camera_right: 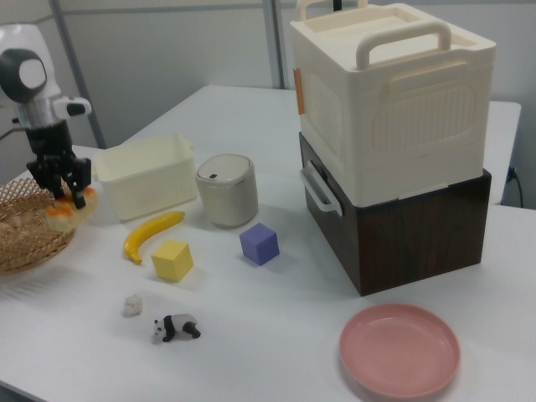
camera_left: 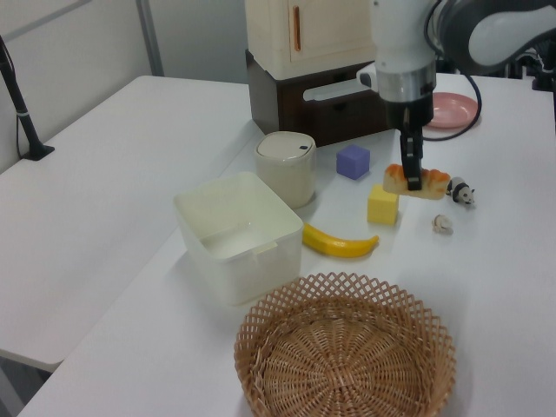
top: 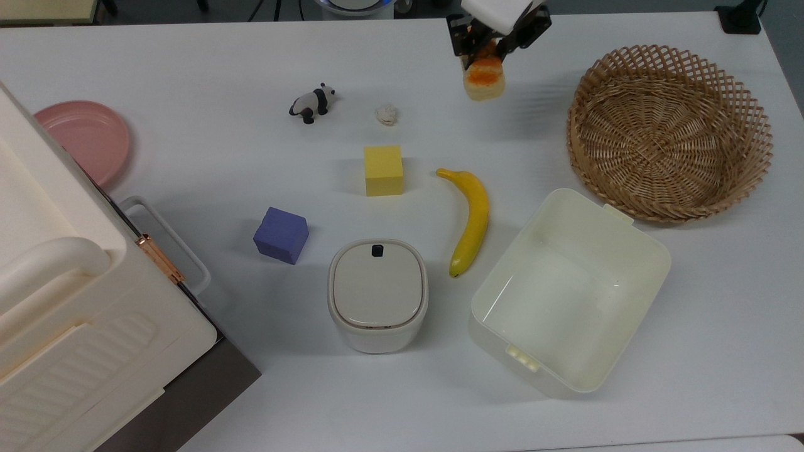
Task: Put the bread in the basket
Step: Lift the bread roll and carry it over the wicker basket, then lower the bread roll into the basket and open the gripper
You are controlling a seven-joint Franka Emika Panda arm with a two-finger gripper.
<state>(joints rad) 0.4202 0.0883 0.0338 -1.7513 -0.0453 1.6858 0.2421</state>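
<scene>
The black two-finger tool [top: 491, 45] grips the small oblong toy bread [top: 483, 80] with its orange-brown glazed top, holding it clear above the white bench [top: 188, 157]. In the top view the arm is cut off by the upper edge, and the fingers cover part of the loaf's far end. The large round light-brown wicker basket [top: 669, 132] stands apart toward the top view's right; in the right view it is cropped at the right view's left edge, with the bread [camera_right: 69, 211] hanging beside its rim.

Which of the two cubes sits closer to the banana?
The yellow cube. It sits just to the top view's left of the banana, while the purple cube lies farther off, beside the lidded bin.
</scene>
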